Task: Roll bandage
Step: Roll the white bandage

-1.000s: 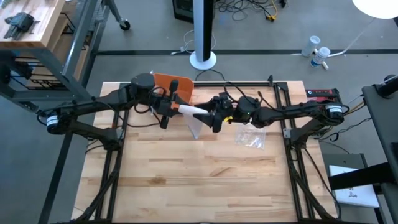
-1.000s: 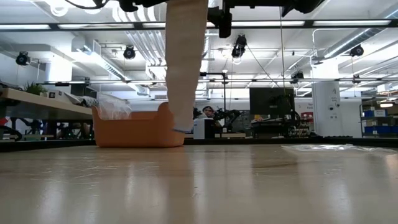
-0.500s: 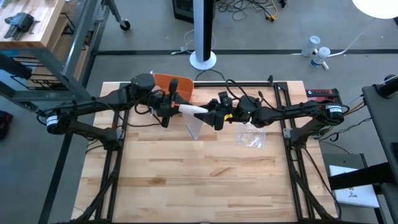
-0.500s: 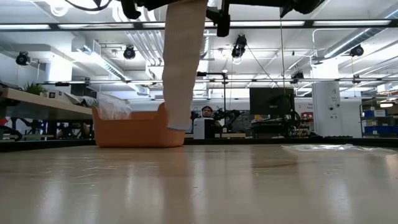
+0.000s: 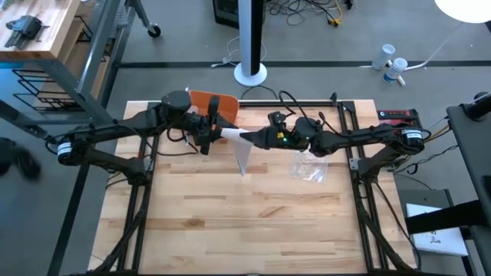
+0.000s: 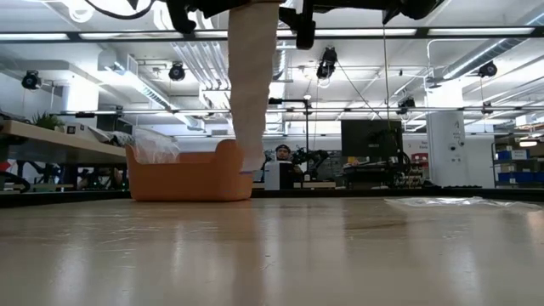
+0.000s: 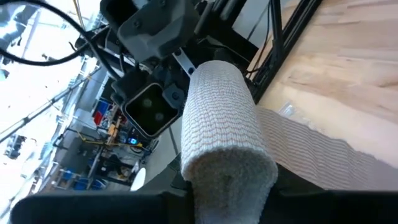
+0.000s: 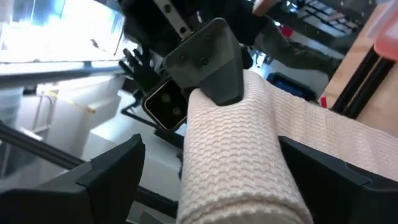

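A white bandage roll [image 5: 230,135] hangs level in the air over the far middle of the table, between my two grippers. Its loose tail [image 6: 252,93] hangs down from it, and the tail's lower end [image 6: 248,167] is clear of the table top. My left gripper [image 5: 212,132] is shut on the roll's left end. My right gripper [image 5: 255,138] is at the roll's right end and open, with one finger [image 8: 115,171] apart from the roll and the other finger [image 8: 333,177] close beside it on the tail's side. My left gripper holds the roll by its left end [image 7: 229,177], coming level from the table's left, its fingers lying along the roll. The gripper's own body hides the place of contact. The roll [image 7: 217,106] sticks out level toward the other gripper, lifted clear, its tail [image 7: 311,155] slack below. My right gripper stands around the roll's right end [image 8: 239,186]. Whether the finger on the tail's side touches the roll, I cannot tell.
An orange bin [image 5: 211,103] with clear plastic in it stands at the far edge behind the grippers. A clear plastic bag [image 5: 309,169] lies flat to the right of the middle. The near half of the table [image 5: 253,230] shows bare wood.
My right gripper has turned about the roll's long axis and edged toward the table's far left. The hanging tail has swung a little, and its lower end now sits slightly higher and more to the right in the low view. The left arm has kept its place.
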Controlling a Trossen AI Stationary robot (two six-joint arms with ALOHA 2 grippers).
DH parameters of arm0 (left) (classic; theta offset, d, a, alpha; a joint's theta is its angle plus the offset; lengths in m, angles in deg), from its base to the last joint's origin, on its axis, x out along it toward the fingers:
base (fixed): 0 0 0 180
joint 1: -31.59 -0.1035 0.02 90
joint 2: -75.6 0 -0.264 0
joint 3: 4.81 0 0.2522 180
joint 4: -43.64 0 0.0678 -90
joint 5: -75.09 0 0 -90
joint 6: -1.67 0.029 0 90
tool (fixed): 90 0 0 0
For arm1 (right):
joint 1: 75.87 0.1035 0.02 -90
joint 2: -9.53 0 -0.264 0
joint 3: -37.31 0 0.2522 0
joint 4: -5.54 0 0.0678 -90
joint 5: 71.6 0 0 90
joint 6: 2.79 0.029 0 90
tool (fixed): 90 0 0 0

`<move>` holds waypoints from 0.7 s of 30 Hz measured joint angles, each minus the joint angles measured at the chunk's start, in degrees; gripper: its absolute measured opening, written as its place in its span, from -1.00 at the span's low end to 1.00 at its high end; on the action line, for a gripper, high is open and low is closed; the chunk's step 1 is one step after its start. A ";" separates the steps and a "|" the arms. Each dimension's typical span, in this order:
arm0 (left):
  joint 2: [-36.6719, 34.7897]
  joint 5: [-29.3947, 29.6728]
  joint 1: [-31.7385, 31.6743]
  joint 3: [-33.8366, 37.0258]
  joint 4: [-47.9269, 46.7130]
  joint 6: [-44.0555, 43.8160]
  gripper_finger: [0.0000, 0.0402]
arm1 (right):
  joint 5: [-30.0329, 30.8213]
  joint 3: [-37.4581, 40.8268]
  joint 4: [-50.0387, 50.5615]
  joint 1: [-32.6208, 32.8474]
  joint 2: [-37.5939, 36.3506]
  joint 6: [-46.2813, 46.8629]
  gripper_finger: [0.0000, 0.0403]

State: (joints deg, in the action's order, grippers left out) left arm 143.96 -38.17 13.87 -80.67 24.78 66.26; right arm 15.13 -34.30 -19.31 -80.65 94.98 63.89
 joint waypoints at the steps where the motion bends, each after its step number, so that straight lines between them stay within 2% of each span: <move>1: 0.00 0.02 0.00 0.00 0.06 0.41 -0.64 | 0.08 0.00 0.02 0.02 0.00 1.14 0.73; 11: 0.00 0.21 0.00 0.00 0.49 2.45 -0.64 | 0.72 0.00 -0.01 0.55 0.00 7.05 0.70; 15: 0.00 0.26 -0.02 0.00 0.47 2.46 -0.64 | 1.77 0.00 0.02 0.52 0.00 7.82 0.51; 21: 0.00 0.28 -0.02 0.03 0.62 2.45 -0.64 | 1.82 0.00 0.23 0.52 0.00 8.51 0.09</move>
State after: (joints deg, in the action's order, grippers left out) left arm 143.96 -37.89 13.85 -80.65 25.40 68.71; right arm 16.95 -34.30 -19.09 -80.12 94.98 72.40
